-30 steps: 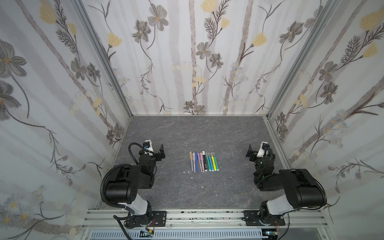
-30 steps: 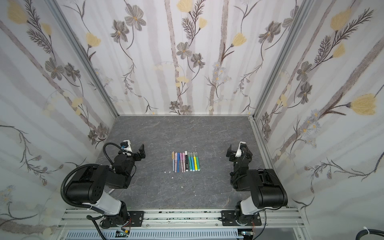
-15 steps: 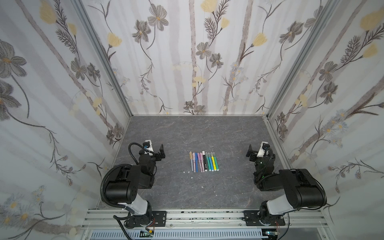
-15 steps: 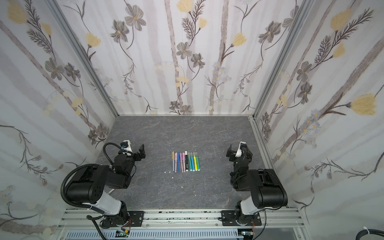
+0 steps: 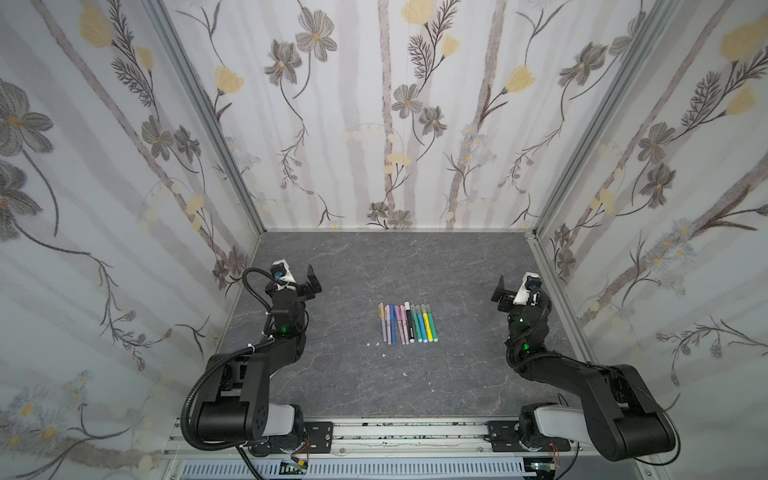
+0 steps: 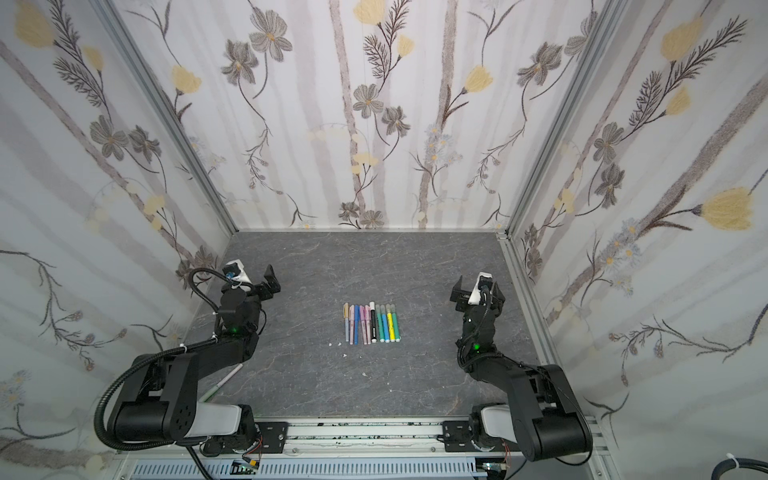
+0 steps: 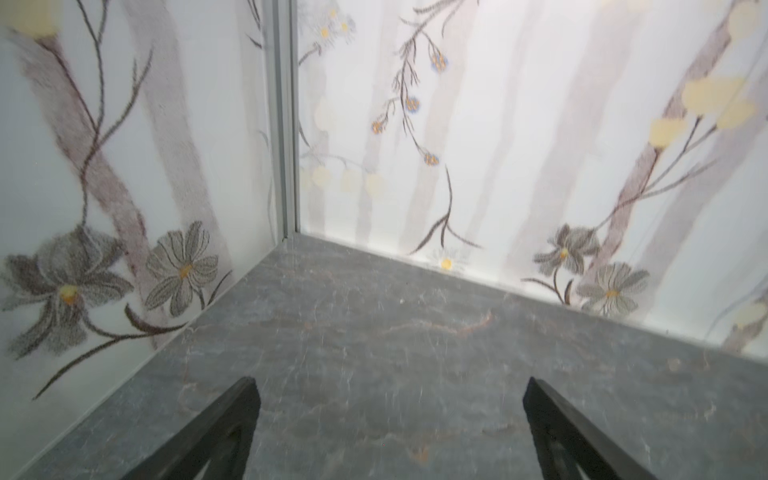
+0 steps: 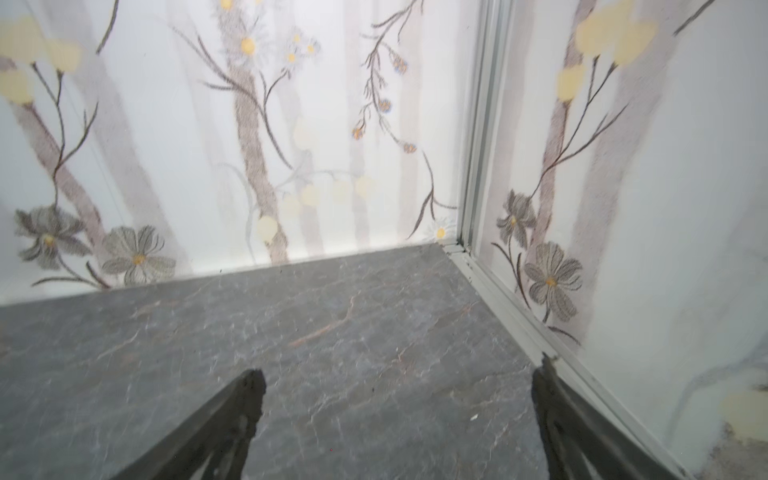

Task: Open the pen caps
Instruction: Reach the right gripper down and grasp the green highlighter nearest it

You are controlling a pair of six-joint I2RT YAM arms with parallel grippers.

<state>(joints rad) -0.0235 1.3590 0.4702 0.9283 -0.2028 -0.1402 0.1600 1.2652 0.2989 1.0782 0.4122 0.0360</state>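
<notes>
Pens (image 5: 407, 323) lay side by side mid-bench (image 5: 374, 257), pen caps (image 5: 405, 308) apparently all fitted, likely staged for easy reach | left pincer (image 7: 389, 386) and right pincer (image 8: 399, 374) released, empty, flanking the row well apart | work judged not begun

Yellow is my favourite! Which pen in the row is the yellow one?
The yellow marker. It is the only yellow one, lying between a blue marker and the green marker that ends the row.
</notes>
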